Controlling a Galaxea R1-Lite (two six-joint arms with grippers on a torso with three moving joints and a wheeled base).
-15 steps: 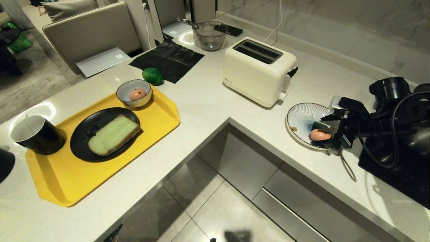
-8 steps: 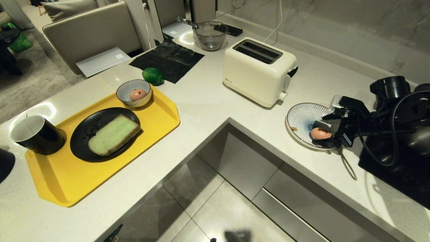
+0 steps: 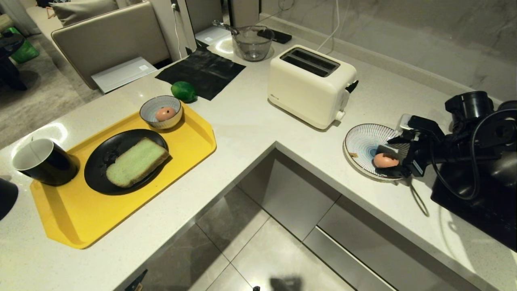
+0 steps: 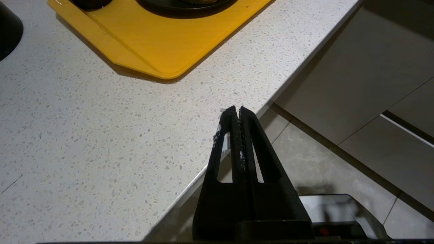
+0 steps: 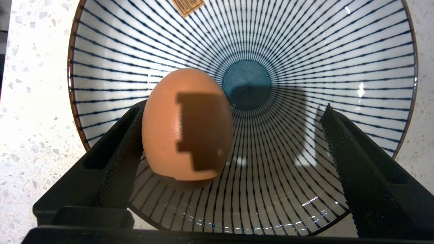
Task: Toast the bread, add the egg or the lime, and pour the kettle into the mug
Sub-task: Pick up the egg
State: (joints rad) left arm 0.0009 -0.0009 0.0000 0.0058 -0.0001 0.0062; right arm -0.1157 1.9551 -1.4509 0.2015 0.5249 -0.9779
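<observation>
Over the striped plate (image 3: 363, 141) on my right side, my right gripper (image 5: 230, 135) has its fingers wide apart. A brown egg (image 5: 187, 125) sits on the plate between them, leaning on one finger (image 5: 118, 159), with a gap to the other. My left gripper (image 4: 236, 113) is pressed together, holding nothing, by the counter edge (image 4: 237, 101). On the yellow tray (image 3: 190, 137) the green bread (image 3: 136, 161) lies on a black plate (image 3: 101, 161), beside the black mug (image 3: 44, 161) and a small bowl (image 3: 160, 121) with another egg (image 3: 165, 113). Just behind the tray sits the lime (image 3: 183, 91). Near it stands the white toaster (image 3: 311, 87).

Right claw (image 5: 230, 135) gapes wide; left claw (image 4: 236, 113) pinched closed.
</observation>
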